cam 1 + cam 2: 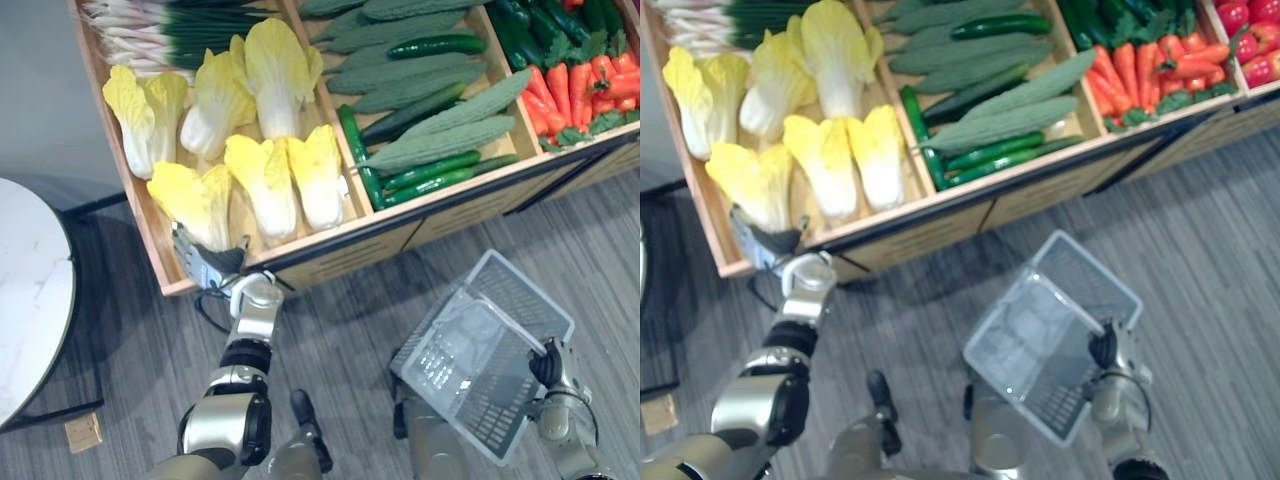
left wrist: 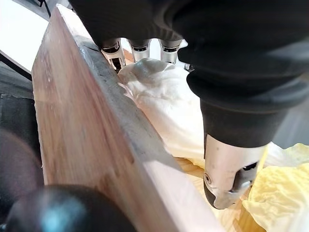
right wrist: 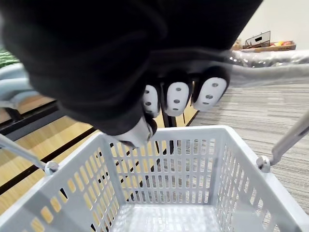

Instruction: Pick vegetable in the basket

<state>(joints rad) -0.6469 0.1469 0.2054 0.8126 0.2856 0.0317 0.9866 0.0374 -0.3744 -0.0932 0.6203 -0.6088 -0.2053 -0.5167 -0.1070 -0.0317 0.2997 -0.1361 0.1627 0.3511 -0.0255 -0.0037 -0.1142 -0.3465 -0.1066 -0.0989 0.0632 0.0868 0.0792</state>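
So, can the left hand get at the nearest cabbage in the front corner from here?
Probably yes. The left hand sits at the crate's wooden rim, open fingers pointing toward that cabbage, with nothing between. The right hand is curled round the basket handle.

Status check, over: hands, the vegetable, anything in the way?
Left hand open over crate rim, fingers by nearest cabbage, not gripping. Right hand shut on basket handle; basket empty. Nothing blocking.

Perforated grey basket [image 3: 169,174] hangs below right hand [image 3: 116,63]; fingers [image 3: 177,99] curled round handle [image 3: 275,75], seemingly gripping it.
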